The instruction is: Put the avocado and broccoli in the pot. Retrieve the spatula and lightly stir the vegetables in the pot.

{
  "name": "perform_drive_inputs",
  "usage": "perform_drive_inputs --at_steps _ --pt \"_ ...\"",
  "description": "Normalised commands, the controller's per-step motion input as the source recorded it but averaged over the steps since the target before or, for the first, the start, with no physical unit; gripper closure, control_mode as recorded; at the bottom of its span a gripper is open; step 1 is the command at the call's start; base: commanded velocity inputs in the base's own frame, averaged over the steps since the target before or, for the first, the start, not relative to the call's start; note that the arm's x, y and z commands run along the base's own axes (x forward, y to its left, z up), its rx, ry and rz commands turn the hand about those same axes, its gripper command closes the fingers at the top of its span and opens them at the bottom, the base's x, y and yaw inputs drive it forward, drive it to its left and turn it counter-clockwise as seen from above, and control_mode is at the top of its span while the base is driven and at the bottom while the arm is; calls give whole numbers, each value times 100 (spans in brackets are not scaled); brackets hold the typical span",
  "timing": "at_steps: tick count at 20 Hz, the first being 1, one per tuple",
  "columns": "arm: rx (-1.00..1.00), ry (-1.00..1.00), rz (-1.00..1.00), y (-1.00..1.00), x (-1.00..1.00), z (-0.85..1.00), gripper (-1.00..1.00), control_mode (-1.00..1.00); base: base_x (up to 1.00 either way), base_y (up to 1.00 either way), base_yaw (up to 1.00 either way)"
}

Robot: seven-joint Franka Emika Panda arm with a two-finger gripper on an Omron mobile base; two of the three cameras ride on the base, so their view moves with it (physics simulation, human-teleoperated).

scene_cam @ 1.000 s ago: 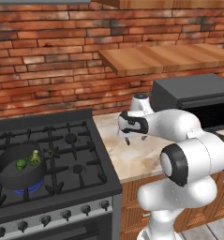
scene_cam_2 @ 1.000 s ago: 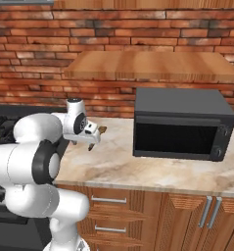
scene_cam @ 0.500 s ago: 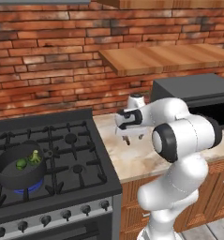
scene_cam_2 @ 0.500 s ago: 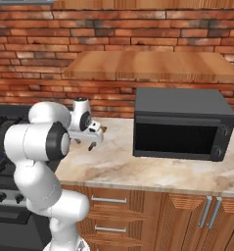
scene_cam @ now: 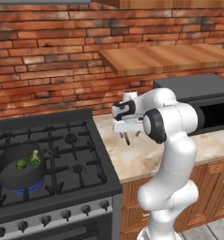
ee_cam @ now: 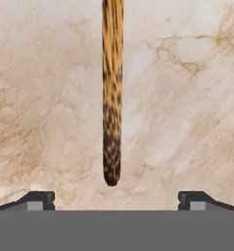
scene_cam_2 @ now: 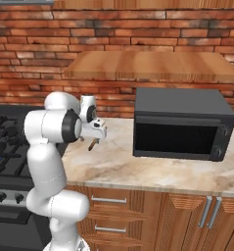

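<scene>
Brick wall [scene_cam: 48, 61] runs along the far side of the kitchen, with a wooden shelf [scene_cam: 169, 56] fixed to it above a marble table [scene_cam: 141, 154]. Black stove [scene_cam: 62, 159] sits at the left of the table, its left edge cut off in the left base view. Dark microwave [scene_cam_2: 179, 122] stands at the right of the table; in the left base view the robot's white arm hides much of it.

On a near left burner is the pot [scene_cam: 20, 168], short, round and dark grey. Inside it lie the avocado [scene_cam: 21, 163], a small dark green ball, and just to its right the broccoli [scene_cam: 34, 157], paler and lumpy; both are too small for finer detail. In the right base view the left edge cuts off most of the pot.

The claw [scene_cam: 126, 133] hangs over the table between stove and microwave, pointing down. Its jaws are spread wide and pinch nothing; in the hand view the two dark fingertips [ee_cam: 40, 200] stand far apart at the bottom corners.

The spatula [ee_cam: 112, 93] lies flat on the marble directly under the claw. In the hand view its thin brown handle runs straight up the middle, rounded end nearest the fingertips, midway between them, and the rest is cut off at the top edge, so the head is unseen. In the base views only a short brown stub [scene_cam_2: 93, 144] shows below the claw, the rest hidden behind the hand.
</scene>
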Motion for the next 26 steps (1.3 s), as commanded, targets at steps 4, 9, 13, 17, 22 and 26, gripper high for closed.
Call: perform_drive_inputs --at_steps 4,9,13,17,22,26 --pt "0 10 0 0 0 -21 -100 -100 0 0 0" --pt "0 5 0 0 0 -57 -100 -100 0 0 0" --pt "0 2 0 1 0 -49 -100 -100 0 0 0" --pt "0 0 0 0 0 -30 -100 -100 0 0 0" --pt "0 0 0 0 0 -24 -100 -100 0 0 0" --pt "0 0 0 0 0 -10 -100 -100 0 0 0"
